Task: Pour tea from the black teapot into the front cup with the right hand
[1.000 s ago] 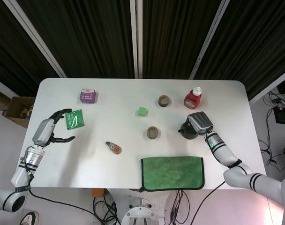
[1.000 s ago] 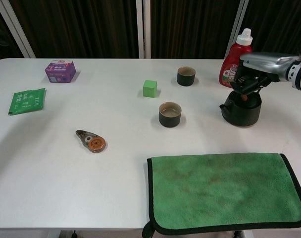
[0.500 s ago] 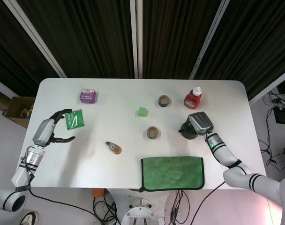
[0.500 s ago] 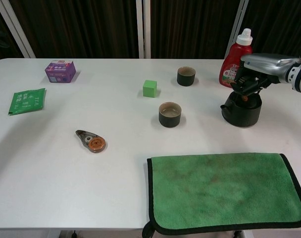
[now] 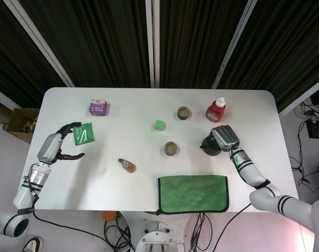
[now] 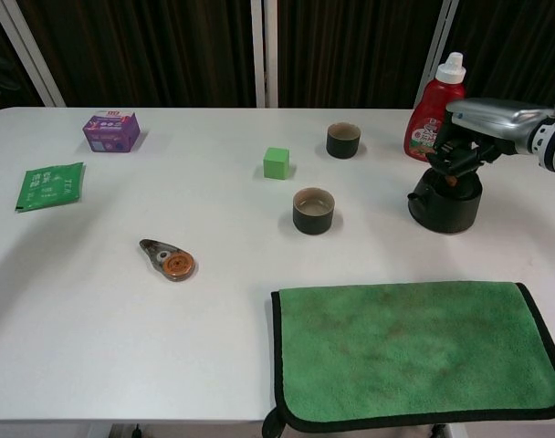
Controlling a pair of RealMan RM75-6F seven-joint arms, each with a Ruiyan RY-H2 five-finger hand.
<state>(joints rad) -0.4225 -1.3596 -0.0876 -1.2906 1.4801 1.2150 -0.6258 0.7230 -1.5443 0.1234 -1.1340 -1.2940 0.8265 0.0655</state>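
black teapot: the black teapot [image 6: 445,203] stands upright on the table at the right of the chest view, spout turned to the left toward the cups, apparently so that a tilt would send the tea that way.
right hand: the right hand [image 6: 478,128] comes in from the right edge and sits over the pot's top, fingers [image 6: 455,157] curled down around the lid and handle area; it looks like a grip from above, though whether the hold is firm i cannot tell. in the head view the same hand [image 5: 224,137] covers most of the pot [image 5: 209,144].
front cup: the front cup [image 6: 313,210] is the nearer of the two dark cups, left of the teapot and apart from it, mouth up and open to receive a pour.
back cup: the back cup [image 6: 343,140] stands further up the frame, near the red bottle [image 6: 434,109], which is just behind the teapot.
left hand: the left hand [image 5: 55,147] hovers at the left edge in the head view, fingers spread and holding nothing, just beside the green tea packet [image 5: 83,133]; i judge it idle for this task.
step in hand: pot not lifted, nothing poured.
surface: white table [image 6: 214,301], smooth and matte; a green cloth [image 6: 414,351] with a dark border lies at the lower right, perhaps for spills.
other things: a purple box [image 6: 111,130], a green cube [image 6: 277,162] and a tape dispenser [image 6: 169,260] lie scattered.
room: dark pleated curtains [image 5: 96,42] with pale struts behind; cables on the floor at the right.
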